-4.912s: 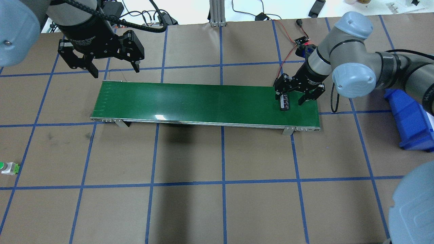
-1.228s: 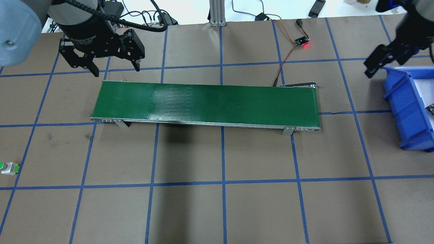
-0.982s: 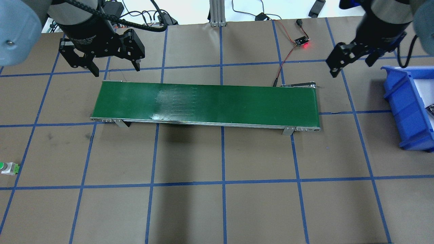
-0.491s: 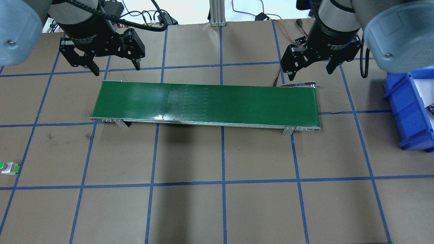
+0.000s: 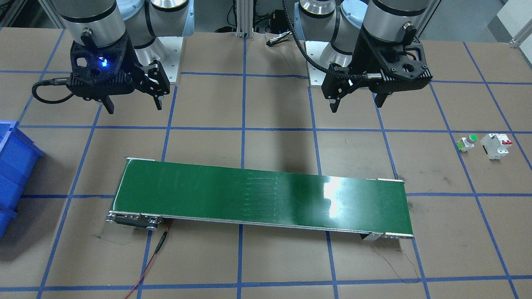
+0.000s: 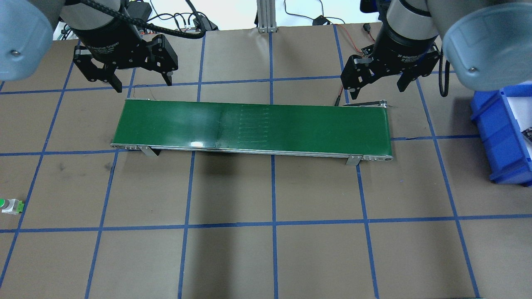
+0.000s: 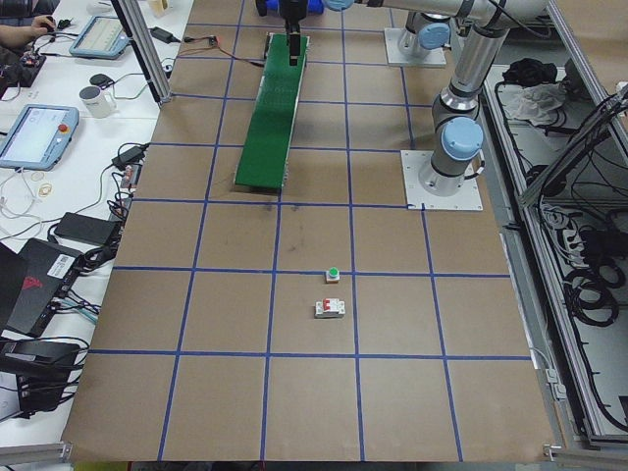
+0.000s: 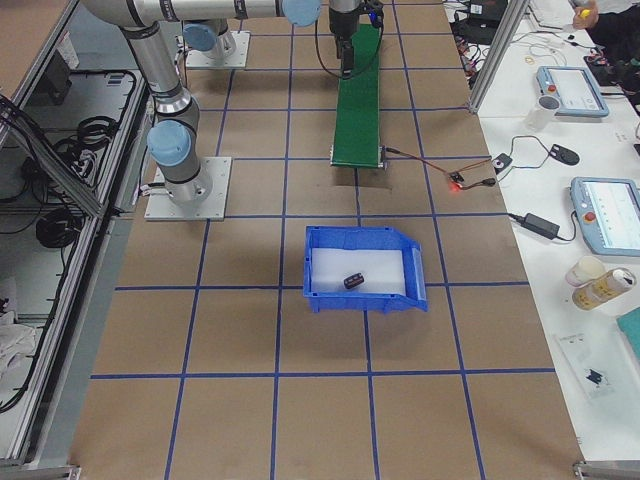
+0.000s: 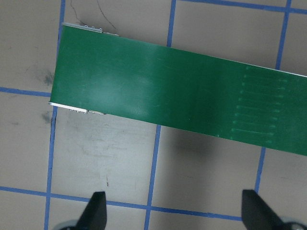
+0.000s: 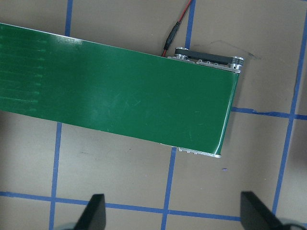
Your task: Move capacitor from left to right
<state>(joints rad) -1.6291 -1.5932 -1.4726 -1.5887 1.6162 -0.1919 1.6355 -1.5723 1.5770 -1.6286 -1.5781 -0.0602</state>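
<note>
Capacitor (image 8: 353, 281) inside the blue bin (image 8: 365, 303); left pincer (image 6: 143, 85) and right pincer (image 6: 374, 91) both wide apart.

We see pale blue joint caps (image 6: 478, 41), a braided black cable (image 6: 145, 26), and black, white-lettered left gripper (image 6: 143, 83) and right gripper (image 6: 374, 89).
</note>
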